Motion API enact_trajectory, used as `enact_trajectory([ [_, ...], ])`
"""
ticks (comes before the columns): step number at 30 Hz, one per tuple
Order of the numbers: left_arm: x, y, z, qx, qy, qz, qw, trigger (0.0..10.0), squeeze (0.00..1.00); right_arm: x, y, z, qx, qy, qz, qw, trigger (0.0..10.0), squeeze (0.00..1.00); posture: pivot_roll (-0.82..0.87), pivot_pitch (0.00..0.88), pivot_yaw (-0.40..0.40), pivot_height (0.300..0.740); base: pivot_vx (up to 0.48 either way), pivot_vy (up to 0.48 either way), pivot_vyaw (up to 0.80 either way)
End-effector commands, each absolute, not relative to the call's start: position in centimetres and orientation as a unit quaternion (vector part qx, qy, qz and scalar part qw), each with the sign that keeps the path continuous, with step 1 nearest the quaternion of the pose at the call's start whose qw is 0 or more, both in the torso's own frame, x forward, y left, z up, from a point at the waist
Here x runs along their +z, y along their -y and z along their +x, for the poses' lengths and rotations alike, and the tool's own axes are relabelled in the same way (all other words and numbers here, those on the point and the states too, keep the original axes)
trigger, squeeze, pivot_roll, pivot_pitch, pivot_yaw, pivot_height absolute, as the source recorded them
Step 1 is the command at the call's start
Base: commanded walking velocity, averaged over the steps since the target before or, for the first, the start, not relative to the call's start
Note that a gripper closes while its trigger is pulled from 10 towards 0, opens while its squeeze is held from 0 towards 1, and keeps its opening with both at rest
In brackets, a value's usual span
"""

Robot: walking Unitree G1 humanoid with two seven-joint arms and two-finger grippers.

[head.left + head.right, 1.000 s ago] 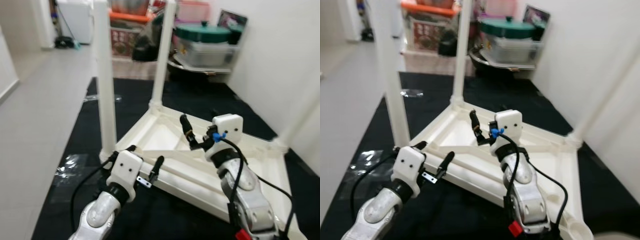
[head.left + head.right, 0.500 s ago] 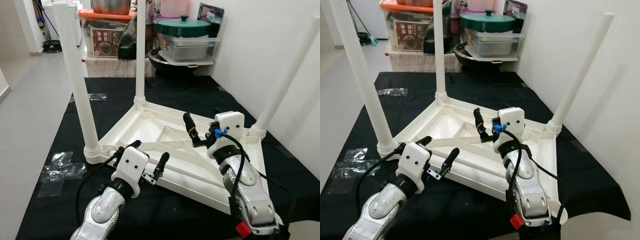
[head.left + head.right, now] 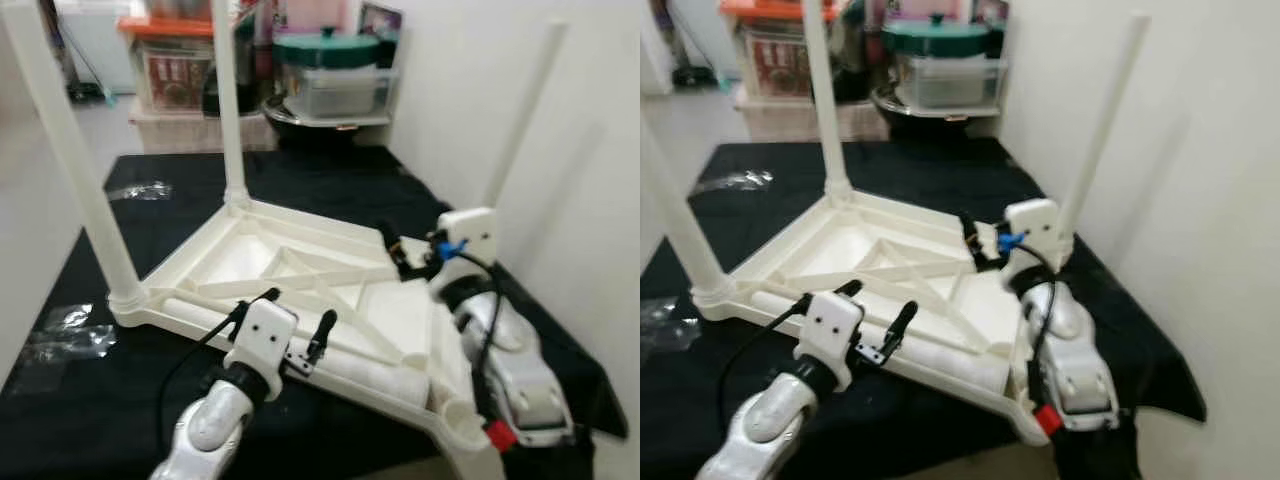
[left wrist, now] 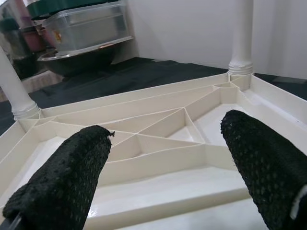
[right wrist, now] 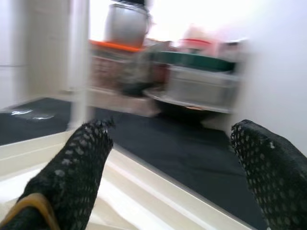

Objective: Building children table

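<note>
A white children's table (image 3: 310, 222) lies upside down on a black mat. Three white legs stand up from its corners: near left (image 3: 62, 160), far (image 3: 228, 100) and right (image 3: 520, 110). The round socket at the near right corner (image 3: 460, 422) stands empty. A loose white leg (image 3: 370, 372) lies along the near rim. My left gripper (image 3: 295, 314) hovers open over that near rim, its fingers (image 4: 62, 182) spread above the ribbed underside. My right gripper (image 3: 397, 248) is open over the table's right side, near the right leg, with nothing between its fingers (image 5: 81, 163).
A white wall (image 3: 600, 150) runs close along the right of the mat (image 3: 100, 400). Storage boxes and a green-lidded pot (image 3: 325, 55) stand at the back. Clear plastic wrappers (image 3: 60, 330) lie on the mat at the left.
The camera has swung, so the whole scene sits further left and the right leg shows more fully. Both grippers stay open over the table; the right one now lies nearer the right leg.
</note>
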State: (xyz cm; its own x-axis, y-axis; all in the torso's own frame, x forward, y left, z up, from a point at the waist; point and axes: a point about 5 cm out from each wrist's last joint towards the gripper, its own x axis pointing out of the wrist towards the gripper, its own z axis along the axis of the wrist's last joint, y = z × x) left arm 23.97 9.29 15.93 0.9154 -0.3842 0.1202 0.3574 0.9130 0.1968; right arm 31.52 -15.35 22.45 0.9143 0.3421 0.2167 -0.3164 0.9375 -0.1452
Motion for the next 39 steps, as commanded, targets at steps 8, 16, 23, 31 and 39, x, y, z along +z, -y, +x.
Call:
enact_trajectory([
  [8, 14.6, -8.9, 23.2, -0.213, 0.037, 0.067, 0.974, 10.0, 0.0, 21.8, 18.1, 33.2, 0.318, -0.013, -0.063, 0.946, 10.0, 0.0, 0.05, 0.001, -0.086, 0.74, 0.0, 0.0, 0.0],
  [16, 12.0, -7.4, 19.5, -0.361, -0.05, 0.025, 0.931, 10.0, 0.0, 21.8, 20.0, 33.1, 0.448, -0.127, -0.116, 0.877, 10.0, 0.0, 0.06, 0.016, -0.083, 0.74, 0.0, 0.0, 0.0],
  [23, 11.1, -8.4, 18.3, -0.354, -0.079, 0.033, 0.931, 10.0, 0.0, 21.3, 19.6, 34.2, 0.443, -0.179, -0.113, 0.871, 10.0, 0.0, 0.06, 0.03, -0.089, 0.74, 0.0, 0.0, 0.0],
  [31, 10.8, -8.9, 16.6, -0.381, -0.112, 0.02, 0.918, 10.0, 0.0, 19.1, 20.7, 32.9, 0.478, -0.176, -0.172, 0.843, 10.0, 0.0, 0.05, 0.046, -0.096, 0.74, 0.0, 0.0, 0.0],
  [39, 11.2, -8.7, 16.7, -0.396, -0.095, 0.022, 0.913, 10.0, 0.0, 19.1, 23.2, 32.3, 0.436, -0.222, 0.021, 0.872, 10.0, 0.0, 0.04, 0.039, -0.088, 0.74, 0.0, 0.0, 0.0],
])
